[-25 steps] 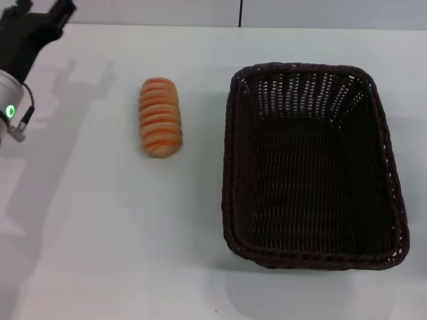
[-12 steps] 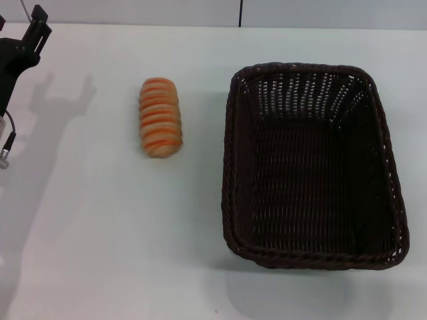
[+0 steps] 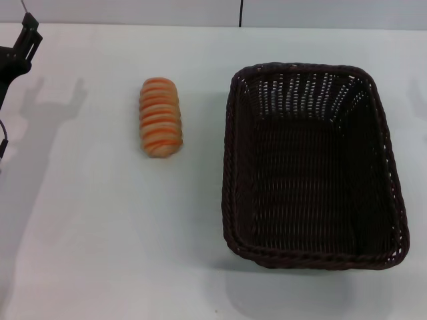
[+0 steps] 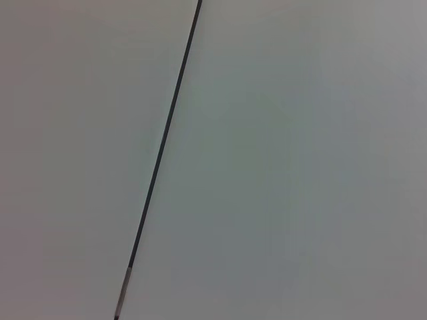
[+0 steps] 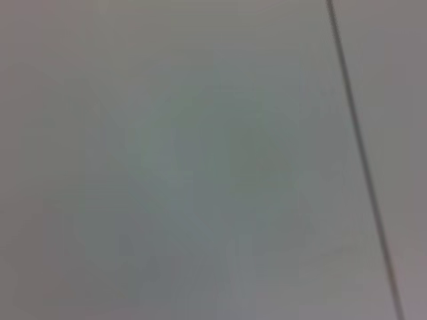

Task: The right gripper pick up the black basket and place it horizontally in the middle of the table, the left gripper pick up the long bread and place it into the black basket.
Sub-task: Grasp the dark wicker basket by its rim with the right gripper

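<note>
The black basket stands on the white table at the right, its long side running away from me; it holds nothing. The long bread, tan with orange-red stripes, lies on the table to the basket's left, well apart from it. My left gripper shows only partly at the far left edge, raised and far from the bread. My right gripper is out of view. Both wrist views show only a plain grey surface with a dark seam.
The wall seam runs behind the table's far edge. Bare tabletop lies in front of the bread and the basket.
My left arm has drawn back to the left and partly out of the picture; its green-lit ring no longer shows. The bread and the basket have not moved.
</note>
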Available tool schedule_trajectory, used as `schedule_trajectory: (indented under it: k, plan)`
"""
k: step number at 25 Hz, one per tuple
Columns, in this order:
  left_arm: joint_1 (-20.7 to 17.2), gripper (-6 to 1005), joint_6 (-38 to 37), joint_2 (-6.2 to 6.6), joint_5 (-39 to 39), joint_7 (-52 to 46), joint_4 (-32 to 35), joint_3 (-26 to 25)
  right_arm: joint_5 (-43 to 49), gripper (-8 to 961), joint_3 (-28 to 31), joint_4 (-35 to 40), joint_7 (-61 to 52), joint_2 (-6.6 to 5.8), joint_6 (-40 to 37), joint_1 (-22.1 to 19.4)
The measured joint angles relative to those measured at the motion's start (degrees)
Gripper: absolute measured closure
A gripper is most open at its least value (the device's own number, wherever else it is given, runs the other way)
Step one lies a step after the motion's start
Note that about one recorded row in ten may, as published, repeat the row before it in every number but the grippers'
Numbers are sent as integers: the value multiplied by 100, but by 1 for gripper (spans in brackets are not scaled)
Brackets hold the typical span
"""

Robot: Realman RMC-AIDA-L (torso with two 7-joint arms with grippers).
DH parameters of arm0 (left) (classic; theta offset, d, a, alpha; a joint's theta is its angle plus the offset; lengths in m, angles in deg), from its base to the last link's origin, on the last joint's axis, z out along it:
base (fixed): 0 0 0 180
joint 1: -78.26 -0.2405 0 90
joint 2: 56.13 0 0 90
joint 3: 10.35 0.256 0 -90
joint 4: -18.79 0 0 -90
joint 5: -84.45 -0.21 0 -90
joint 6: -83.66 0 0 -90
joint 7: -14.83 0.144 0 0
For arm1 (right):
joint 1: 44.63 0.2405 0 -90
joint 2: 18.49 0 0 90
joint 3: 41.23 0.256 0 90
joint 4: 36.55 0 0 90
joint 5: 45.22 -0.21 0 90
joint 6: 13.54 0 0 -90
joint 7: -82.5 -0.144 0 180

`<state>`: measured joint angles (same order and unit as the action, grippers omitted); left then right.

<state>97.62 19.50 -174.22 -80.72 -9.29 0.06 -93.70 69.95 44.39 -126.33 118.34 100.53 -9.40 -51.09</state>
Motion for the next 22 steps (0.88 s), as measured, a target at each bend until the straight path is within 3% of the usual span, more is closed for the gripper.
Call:
schedule_trajectory:
  k: [3,7,14,22]
  plan:
    - [38,175,2,10,-19,2,4,-2,143,245,539,46,-162,-7,996,230]
    - [90,175,16,19,-27,19,5,-2,1085,244,880,109,-677,-5,1581,562]
    - [119,176,20,24,-28,51,-3,-1,3348,244,773,-371,-2255,12,2269,1003]
    - [160,176,13,23,-1,152,-36,-115,3817,244,649,-1214,-3254,-2,3909,1272]
